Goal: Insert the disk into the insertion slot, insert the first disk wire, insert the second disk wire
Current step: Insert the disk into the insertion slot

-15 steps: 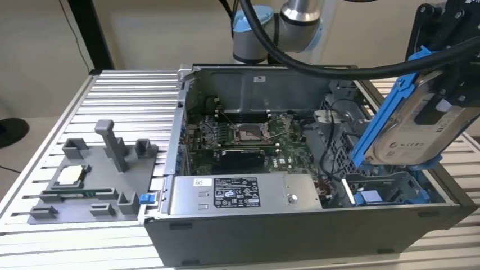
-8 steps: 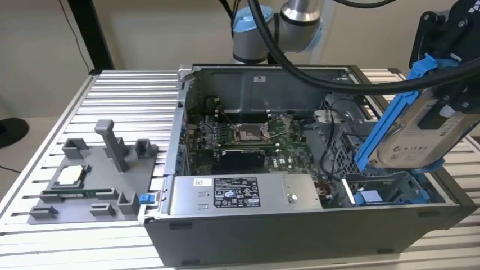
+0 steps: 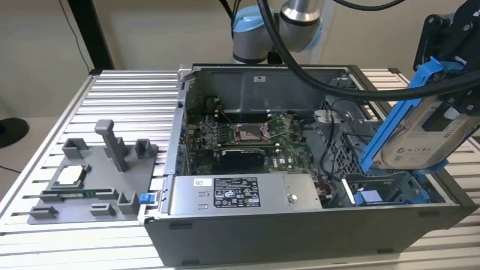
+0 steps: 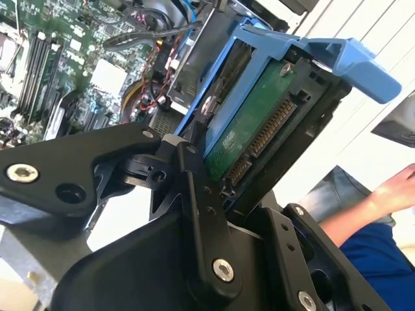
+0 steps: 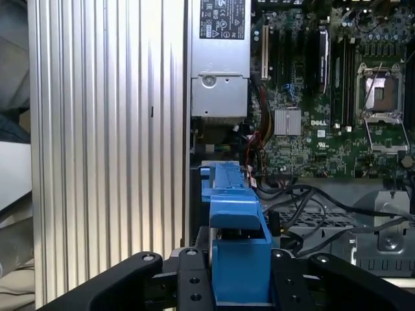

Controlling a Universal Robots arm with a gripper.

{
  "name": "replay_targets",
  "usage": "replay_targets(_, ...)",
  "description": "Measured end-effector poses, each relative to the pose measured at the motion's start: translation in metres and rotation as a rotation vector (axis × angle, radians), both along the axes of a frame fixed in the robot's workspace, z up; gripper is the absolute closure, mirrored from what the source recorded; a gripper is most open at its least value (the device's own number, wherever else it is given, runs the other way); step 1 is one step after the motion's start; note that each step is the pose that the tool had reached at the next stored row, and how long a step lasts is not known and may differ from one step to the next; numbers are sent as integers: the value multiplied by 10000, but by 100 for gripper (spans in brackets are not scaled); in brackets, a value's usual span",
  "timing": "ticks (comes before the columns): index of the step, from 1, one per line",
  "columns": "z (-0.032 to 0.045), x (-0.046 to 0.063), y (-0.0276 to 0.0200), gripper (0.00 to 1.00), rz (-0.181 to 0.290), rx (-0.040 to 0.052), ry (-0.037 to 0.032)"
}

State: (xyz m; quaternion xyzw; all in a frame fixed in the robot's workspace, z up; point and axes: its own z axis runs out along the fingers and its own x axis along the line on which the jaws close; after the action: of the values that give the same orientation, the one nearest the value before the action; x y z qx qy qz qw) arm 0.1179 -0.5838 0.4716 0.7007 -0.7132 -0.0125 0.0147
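Clamping the flat disk (image 3: 420, 140) (blue plastic frame (image 3: 396, 115)) is the claw (image 5: 240, 275)

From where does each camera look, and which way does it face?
Exterior view: off the arm, looking down into the computer case; shows the arm and the gripper holding the disk tilted above the insertion slot.
First wrist view: on the wrist, looking along the disk's blue edge toward the motherboard; the gripper clamps it.
Second wrist view: on the wrist, facing the disk's green circuit side; the gripper and a person's hand show.
Shared: both wrist views show the gripper shut on the disk.
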Motion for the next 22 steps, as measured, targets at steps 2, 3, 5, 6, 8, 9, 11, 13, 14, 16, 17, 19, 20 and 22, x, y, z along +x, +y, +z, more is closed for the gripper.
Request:
replay_targets(2,-1,1,0,100,1,2,0)
replay_targets(3,-1,2,0,100,1,2,0)
replay_targets(5,-1,2,0,100,1,2,0)
replay_targets(6,-2,2,0,100,1,2,0)
replay_targets(8,-9,2,0,100,1,4,0)
replay_targets(9,-15,3,0,100,1,3,0)
replay_targets(11,-30,8,0,100,2,3,0)
replay_targets(13,-50,12,0,100,1,3,0)
replay_targets(14,-61,14,0,100,1,2,0)
replay_targets(16,-88,18,0,100,1,1,0)
replay_targets(17,-104,19,0,100,1,2,0)
replay_targets(19,-137,21,0,100,1,3,0)
replay_targets(20,-153,21,0,100,1,2,0)
replay_targets(22,-180,21,0,100,14,2,-1)
